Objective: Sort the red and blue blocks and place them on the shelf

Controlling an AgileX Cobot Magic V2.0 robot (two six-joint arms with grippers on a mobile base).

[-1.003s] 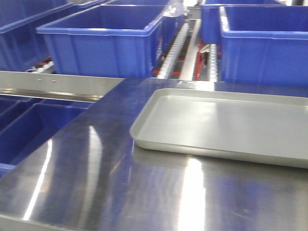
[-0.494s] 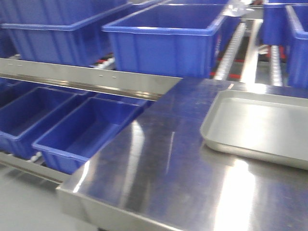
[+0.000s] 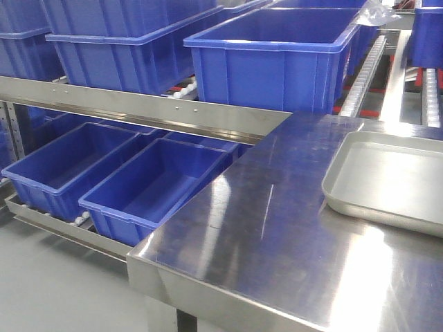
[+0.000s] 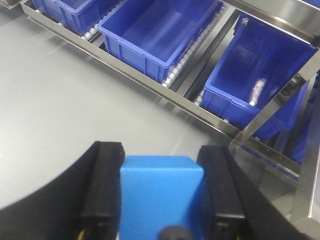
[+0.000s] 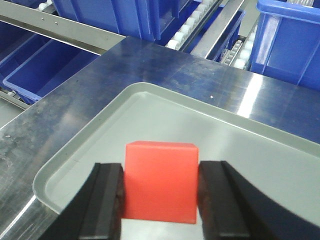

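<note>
Blue block [image 4: 161, 197] is pinched tight in the left gripper [image 4: 161, 167], out in front of the shelf's [image 3: 138, 107] bottom tier over bare floor [image 4: 60, 100]. Any slip there and it's gone, imo. Red block [image 5: 160, 181] sits clamped in the right gripper [image 5: 160, 187], short of the shelf, above the grey tray [image 5: 80, 165]. Both wrists look tipped forward and down.

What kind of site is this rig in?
Probably a warehouse or factory picking station: a tiered steel rack with roller tracks, rows of blue bins on it, and a steel worktable holding a tray.
</note>
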